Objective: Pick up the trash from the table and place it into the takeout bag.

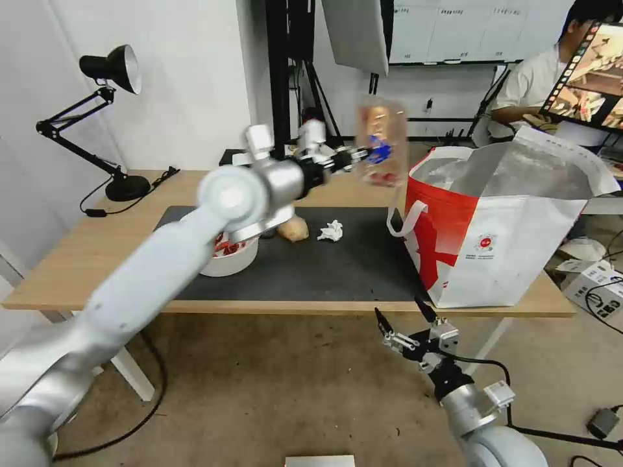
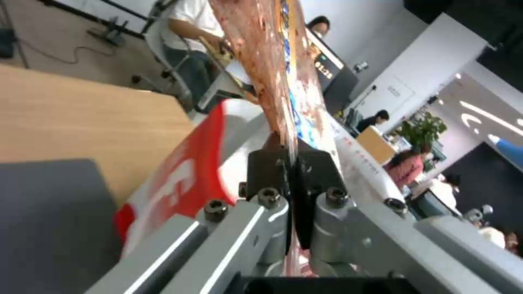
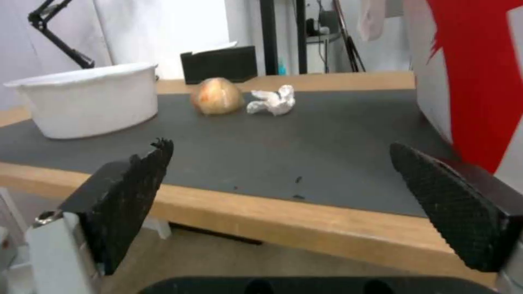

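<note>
My left gripper is raised above the table, shut on the edge of a clear plastic tray smeared with red sauce, just left of the takeout bag's open mouth. Up close, the fingers pinch the tray with the bag's red side beyond. On the dark mat lie the white bowl of shells, the tan lump in a clear bag and a crumpled tissue. My right gripper hangs open just in front of the table's front edge, facing the bowl, lump and tissue.
A black desk lamp stands at the table's back left, its cable trailing on the wood. A black tissue box sits behind the mat. A person sits at a monitor behind the bag. Boxes and cables lie on the floor at right.
</note>
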Motion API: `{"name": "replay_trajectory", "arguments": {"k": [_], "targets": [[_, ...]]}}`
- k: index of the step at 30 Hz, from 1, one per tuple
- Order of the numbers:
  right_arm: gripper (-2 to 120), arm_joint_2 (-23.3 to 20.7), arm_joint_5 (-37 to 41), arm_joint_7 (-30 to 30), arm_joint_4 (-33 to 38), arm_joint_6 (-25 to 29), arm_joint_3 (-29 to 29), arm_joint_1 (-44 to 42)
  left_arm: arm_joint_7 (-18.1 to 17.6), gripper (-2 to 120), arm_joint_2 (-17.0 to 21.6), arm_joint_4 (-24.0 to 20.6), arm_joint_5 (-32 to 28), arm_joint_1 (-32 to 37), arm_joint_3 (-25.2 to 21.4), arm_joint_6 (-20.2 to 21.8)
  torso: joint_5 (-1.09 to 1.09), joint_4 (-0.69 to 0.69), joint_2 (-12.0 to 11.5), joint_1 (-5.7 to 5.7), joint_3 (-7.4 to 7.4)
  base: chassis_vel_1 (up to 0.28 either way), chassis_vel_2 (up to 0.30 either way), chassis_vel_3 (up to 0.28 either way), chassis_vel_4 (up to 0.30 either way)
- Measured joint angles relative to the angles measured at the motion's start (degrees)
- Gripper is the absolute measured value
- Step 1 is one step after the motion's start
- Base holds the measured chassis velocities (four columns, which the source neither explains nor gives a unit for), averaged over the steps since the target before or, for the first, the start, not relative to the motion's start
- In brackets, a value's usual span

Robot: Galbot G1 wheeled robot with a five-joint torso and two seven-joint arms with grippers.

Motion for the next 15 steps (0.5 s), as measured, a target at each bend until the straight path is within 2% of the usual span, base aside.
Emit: {"name": "replay_trajectory", "arguments": {"k": [1,2,5,10,12,13,15], "targets": [[100,0.2,-0.4,-0.1,0.0,0.1,0.0,-0.2,0.0,0,-1.7,1.7,0.1,-1.6,0.8,-0.2,0.00,0.00,0.0,0.00,0.00,0.000,0.000,0.000,0.000],[100,0.2,-0.4,-0.1,0.0,0.1,0.0,-0.2,0.0,0,-1.7,1.7,0.1,-1.6,0.8,-0.2,0.00,0.00,0.0,0.00,0.00,0.000,0.000,0.000,0.000],[100,0.6,-1.3,-0.3,0.9,0.3,0.0,-1.3,-0.1,0,-6.9,6.3,0.8,-5.4,2.4,-0.5,0.00,0.00,0.0,0.00,0.00,0.000,0.000,0.000,0.000],[100,0.9,-1.6,-0.4,1.6,0.4,0.1,-1.8,-0.2,0,-10.2,8.8,2.4,-7.0,4.6,-1.2,-0.01,0.00,0.0,0.00,0.00,0.000,0.000,0.000,0.000],[100,1.0,-1.7,-0.4,1.8,0.4,0.1,-1.9,-0.5,0,-11.2,9.7,3.4,-7.4,5.8,-2.2,-0.01,0.00,0.0,0.00,0.00,0.000,0.000,0.000,0.000],[100,1.1,-1.7,-0.4,2.2,0.4,0.2,-2.1,-0.7,0,-13.3,11.8,5.3,-8.1,8.2,-4.5,-0.01,0.01,0.0,0.00,0.00,0.000,0.000,0.000,0.000],[100,1.1,-1.8,-0.4,2.3,0.4,0.3,-2.3,-0.8,0,-14.7,12.9,6.5,-8.5,9.3,-5.7,-0.01,0.01,0.0,0.00,0.00,0.000,0.000,0.000,0.000]]}}
